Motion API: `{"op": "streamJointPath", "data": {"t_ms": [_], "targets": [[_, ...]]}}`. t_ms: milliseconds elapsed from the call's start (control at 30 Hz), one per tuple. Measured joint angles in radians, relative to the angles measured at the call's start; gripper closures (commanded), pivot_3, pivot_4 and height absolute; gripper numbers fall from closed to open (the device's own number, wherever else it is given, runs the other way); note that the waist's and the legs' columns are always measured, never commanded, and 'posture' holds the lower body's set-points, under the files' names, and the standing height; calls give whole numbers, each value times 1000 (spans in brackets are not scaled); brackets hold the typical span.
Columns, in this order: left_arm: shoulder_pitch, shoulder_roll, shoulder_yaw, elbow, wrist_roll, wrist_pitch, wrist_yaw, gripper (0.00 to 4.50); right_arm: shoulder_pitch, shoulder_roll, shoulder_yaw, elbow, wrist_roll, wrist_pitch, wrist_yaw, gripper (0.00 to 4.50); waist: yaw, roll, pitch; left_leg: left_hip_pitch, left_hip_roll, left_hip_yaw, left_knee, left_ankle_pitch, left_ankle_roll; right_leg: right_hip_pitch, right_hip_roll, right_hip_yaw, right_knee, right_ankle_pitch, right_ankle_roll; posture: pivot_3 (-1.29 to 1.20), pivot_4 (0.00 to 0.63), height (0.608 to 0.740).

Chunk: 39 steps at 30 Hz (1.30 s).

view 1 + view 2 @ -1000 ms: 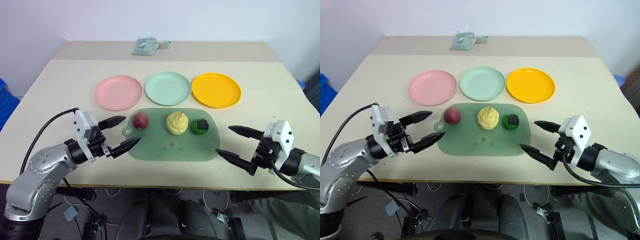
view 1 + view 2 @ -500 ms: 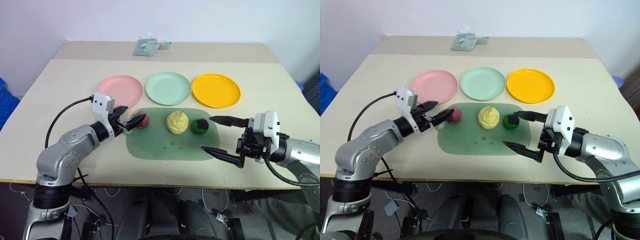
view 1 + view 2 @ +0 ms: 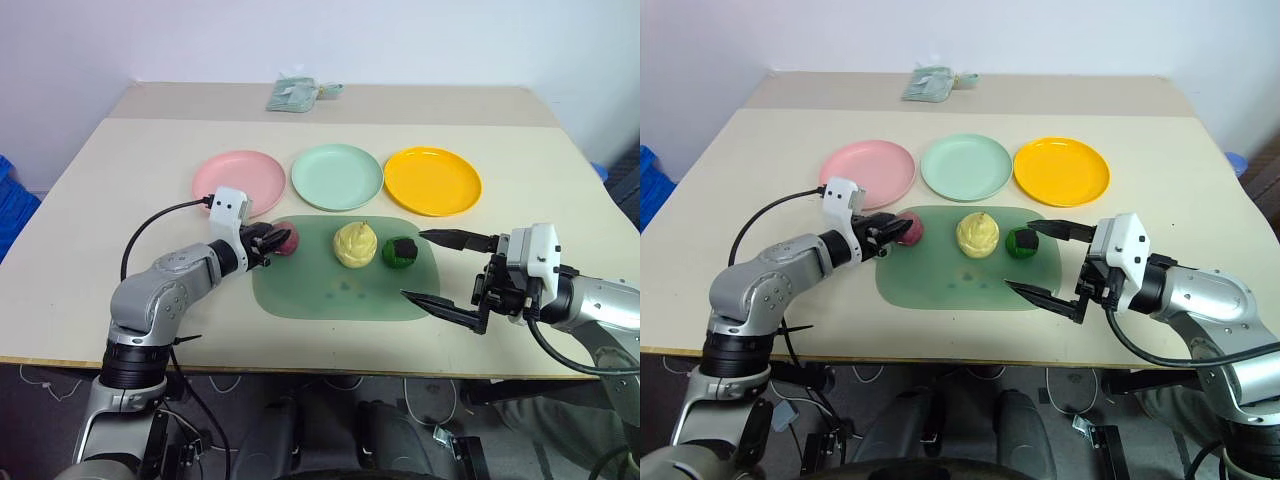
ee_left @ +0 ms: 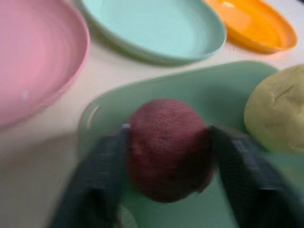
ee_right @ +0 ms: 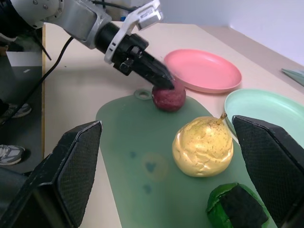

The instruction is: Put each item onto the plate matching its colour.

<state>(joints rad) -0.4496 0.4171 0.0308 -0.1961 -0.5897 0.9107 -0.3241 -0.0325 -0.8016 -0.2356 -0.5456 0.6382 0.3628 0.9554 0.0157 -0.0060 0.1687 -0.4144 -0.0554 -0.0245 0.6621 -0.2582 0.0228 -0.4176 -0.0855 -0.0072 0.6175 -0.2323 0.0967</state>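
Fingers [image 4: 102, 175] of left hand [image 3: 268, 243] partly hide the reddish-purple lump [image 4: 167, 147].

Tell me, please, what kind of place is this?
Probably an indoor test room for a robot, not a kitchen: a bare beige table against a plain wall, toy food on a green mat, and cables under the table.

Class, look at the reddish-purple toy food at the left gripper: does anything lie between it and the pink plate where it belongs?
Nothing visible does. The reddish-purple lump sits on the green mat between the left gripper's fingers. Between it and the pink plate lies only the mat's edge and bare table.
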Motion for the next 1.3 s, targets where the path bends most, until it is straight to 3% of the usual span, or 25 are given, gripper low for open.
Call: {"op": "streamJointPath", "data": {"t_ms": [633,733,800,1233,1300], "targets": [[-15,-37,39,24,24,2,21,2244,-36,30,41,24,-36,-24,-6,0,0,0,0,0,0,0,0,0,0,-1,0,0,0,0,0,0,150,740],[-15,-38,38,18,28,2,22,3068,-37,32,44,26,-37,-25,-6,0,0,0,0,0,0,0,0,0,0,-1,0,0,1,0,0,0,150,740],[-15,-39,37,11,28,4,20,3968,-37,33,44,28,-38,-25,-7,0,0,0,0,0,0,0,0,0,0,-1,0,0,1,0,0,0,150,740],[-17,-59,23,3,55,-6,8,3968,-37,36,44,28,-46,-26,-16,0,0,0,0,0,0,0,0,0,0,-1,0,0,1,0,0,0,150,740],[-16,-56,22,3,55,-6,-13,3460,-38,36,44,28,-47,-27,-17,0,0,0,0,0,0,0,0,0,0,-1,0,0,1,0,0,0,150,740]]}}
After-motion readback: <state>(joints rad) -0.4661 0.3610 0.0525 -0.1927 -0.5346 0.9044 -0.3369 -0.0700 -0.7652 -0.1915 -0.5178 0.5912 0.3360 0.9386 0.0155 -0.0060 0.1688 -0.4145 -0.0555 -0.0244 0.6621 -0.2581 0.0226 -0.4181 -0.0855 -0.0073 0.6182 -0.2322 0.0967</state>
